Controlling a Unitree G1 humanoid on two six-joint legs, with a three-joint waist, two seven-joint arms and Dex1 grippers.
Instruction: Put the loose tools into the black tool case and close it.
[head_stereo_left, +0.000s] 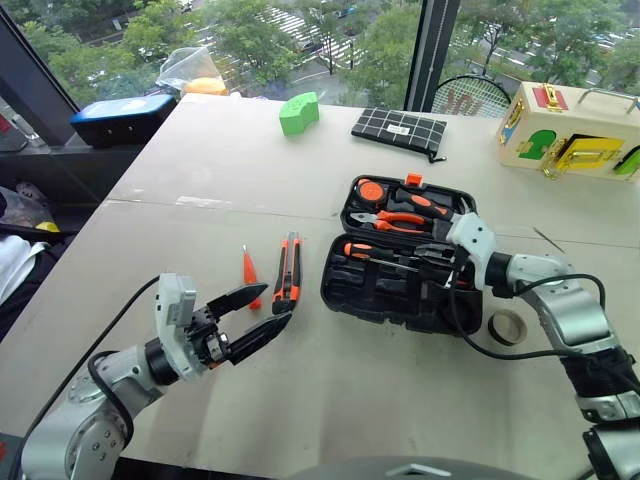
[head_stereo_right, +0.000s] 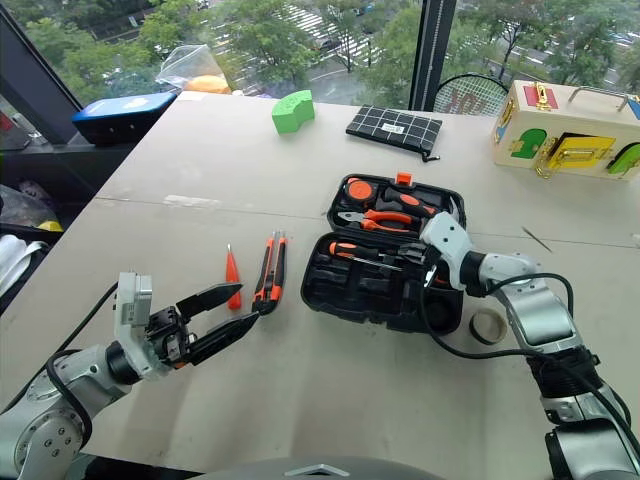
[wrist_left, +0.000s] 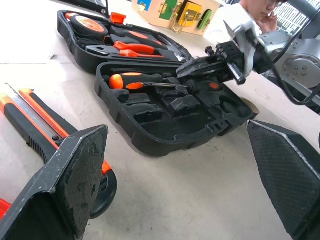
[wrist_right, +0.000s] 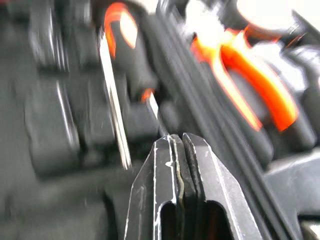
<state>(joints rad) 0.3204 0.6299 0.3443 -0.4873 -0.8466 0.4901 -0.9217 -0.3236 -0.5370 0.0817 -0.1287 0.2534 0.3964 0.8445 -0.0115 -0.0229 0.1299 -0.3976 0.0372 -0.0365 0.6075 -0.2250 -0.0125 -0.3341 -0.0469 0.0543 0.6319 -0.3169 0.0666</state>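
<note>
Jaws first: left gripper (head_stereo_left: 262, 312) is hovering with jaws spread wide and empty; right gripper (head_stereo_left: 440, 258) is reaching into the black tool case (head_stereo_left: 385, 290) with jaws clenched on nothing.

Head views: the case is lying open on the bench (head_stereo_left: 250, 180), lid flat behind the tray. Two long screwdrivers are sitting in the tray. Outside it, three loose tools are lying on the bench: one utility knife (head_stereo_left: 288, 272) and one small orange pointed tool (head_stereo_left: 248, 270), side by side left of the case, and one tape roll (head_stereo_left: 507, 326) right of it, near the right arm. In the lid, one pair of pliers (head_stereo_left: 405, 221) and one round tape measure (head_stereo_left: 372, 190) are clipped.

Left wrist view: two black fingers (wrist_left: 65, 185) are framing the open case; the knife (wrist_left: 35, 125) is lying near the left finger.

Right wrist view: the shut fingertips (wrist_right: 179, 150) are hanging over the tray, near a screwdriver shaft (wrist_right: 112, 100).
</note>
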